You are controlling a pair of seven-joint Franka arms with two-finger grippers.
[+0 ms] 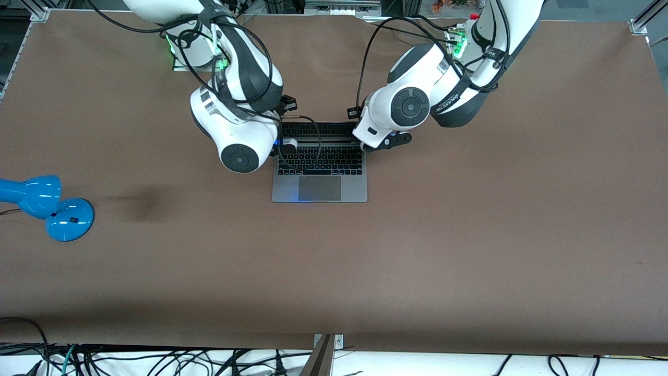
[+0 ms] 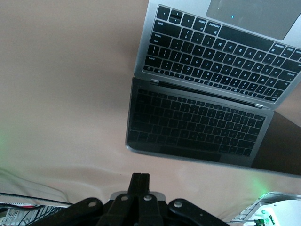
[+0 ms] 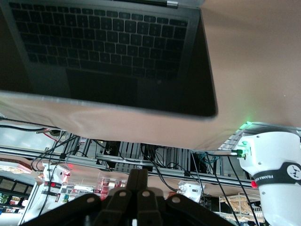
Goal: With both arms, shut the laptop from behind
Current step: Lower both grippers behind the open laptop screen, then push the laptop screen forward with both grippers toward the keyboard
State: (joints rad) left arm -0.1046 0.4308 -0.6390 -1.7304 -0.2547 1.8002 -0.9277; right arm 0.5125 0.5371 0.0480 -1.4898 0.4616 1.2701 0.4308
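The grey laptop (image 1: 319,183) lies open at the table's middle, its dark screen (image 1: 318,130) tilted back toward the robots' bases. It shows in the left wrist view (image 2: 216,52) and the right wrist view (image 3: 108,52). My left gripper (image 1: 399,139) is shut and empty, beside the hinge at the left arm's end; its shut fingertips (image 2: 140,181) show over bare table past the lid's top edge. My right gripper (image 1: 282,148) is mostly hidden under its arm at the laptop's right-arm side; its fingertips (image 3: 143,176) are shut and empty. Neither gripper touches the lid.
A blue desk lamp (image 1: 47,206) lies near the right arm's end of the brown table (image 1: 469,235). A black cable hangs from the right arm over the screen and keyboard. The arm bases and metal racks stand along the robots' edge.
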